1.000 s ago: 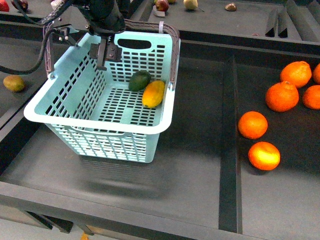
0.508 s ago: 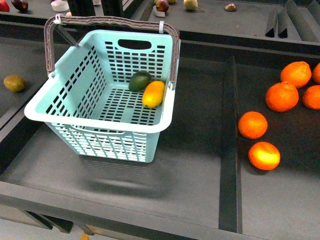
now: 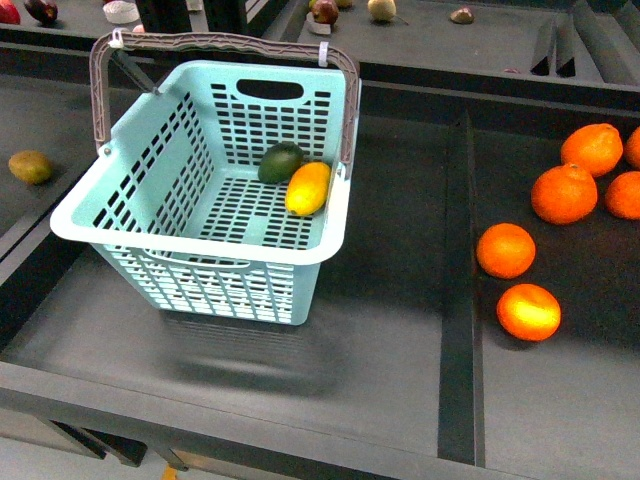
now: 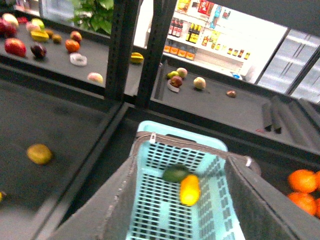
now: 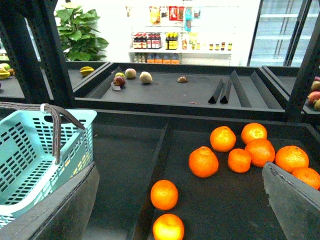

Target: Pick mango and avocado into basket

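Mango and avocado lie side by side, touching, on the floor of the basket, close to its far right corner. In the left wrist view the left jaws are spread wide apart with nothing between them. The basket sits right past them, and the yellow mango and dark green avocado show between the two fingers. The right jaws are also wide apart and hold nothing. Just past them lie the oranges on the dark counter, and the teal basket is off to one side of them. In the front view neither arm shows. The basket's brown-grey handle stands up over its far edge. The oranges rest well apart from the basket, past a raised divider. A small brownish-green fruit lies alone on the other side of the basket.
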`<state>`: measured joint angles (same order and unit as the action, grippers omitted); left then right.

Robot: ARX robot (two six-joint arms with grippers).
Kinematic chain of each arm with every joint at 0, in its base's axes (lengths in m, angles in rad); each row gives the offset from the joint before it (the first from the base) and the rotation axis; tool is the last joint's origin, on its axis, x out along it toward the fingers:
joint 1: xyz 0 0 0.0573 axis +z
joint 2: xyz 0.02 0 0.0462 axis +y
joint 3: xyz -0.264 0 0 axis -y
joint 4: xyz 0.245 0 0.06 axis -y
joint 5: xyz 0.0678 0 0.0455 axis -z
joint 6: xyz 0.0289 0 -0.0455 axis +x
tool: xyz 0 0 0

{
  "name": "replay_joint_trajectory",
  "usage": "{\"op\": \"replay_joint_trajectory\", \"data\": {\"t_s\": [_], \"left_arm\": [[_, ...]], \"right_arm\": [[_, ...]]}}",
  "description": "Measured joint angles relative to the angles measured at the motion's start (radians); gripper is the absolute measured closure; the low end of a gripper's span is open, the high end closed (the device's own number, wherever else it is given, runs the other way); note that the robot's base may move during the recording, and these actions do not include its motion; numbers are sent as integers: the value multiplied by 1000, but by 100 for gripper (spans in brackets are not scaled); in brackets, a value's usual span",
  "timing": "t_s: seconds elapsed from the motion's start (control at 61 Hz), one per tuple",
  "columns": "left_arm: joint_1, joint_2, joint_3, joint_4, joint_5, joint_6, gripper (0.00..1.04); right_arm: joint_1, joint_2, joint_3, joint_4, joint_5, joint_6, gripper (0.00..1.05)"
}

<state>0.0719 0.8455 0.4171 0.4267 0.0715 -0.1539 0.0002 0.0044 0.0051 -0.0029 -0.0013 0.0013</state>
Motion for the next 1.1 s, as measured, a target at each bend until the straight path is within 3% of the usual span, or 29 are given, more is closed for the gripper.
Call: {"op": "replay_joint_trajectory", "data": {"t_s": [0.066, 0.213, 1.098], "left_arm": [[-43, -42, -62, 21, -67, 77, 71], [-72, -121, -171, 40, -71, 128, 103], [-72, -552, -399, -127, -72, 146, 102]], "right_arm": [[0, 0, 0, 0, 0, 0, 8], [0, 0, 0, 0, 0, 0, 8], [0, 0, 0, 0, 0, 0, 8]]}}
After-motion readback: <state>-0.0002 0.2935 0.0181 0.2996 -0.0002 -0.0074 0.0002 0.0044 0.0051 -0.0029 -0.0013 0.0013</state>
